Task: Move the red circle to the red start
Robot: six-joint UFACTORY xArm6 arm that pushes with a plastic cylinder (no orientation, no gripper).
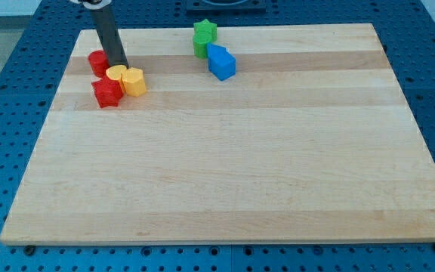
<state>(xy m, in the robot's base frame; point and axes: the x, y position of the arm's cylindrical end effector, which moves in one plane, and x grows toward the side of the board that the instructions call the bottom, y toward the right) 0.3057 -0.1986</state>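
From the one camera view, the rod's upper part is cut off at the view's top and its shaft covers the right edge of the red circle [97, 62], so whether the two touch is hard to tell. The red circle lies near the tabletop's [225, 166] upper left corner, just left of my tip [120, 66]; the rod stands nearly upright, leaning slightly leftward toward its top, with no hand to clench or release. Directly below the tip huddle a yellow round block [115, 73], a yellow hexagon-like block [134, 81] and the red star [106, 92], while a green star-like block [204, 36] and blue block [221, 62] sit well apart to the right.
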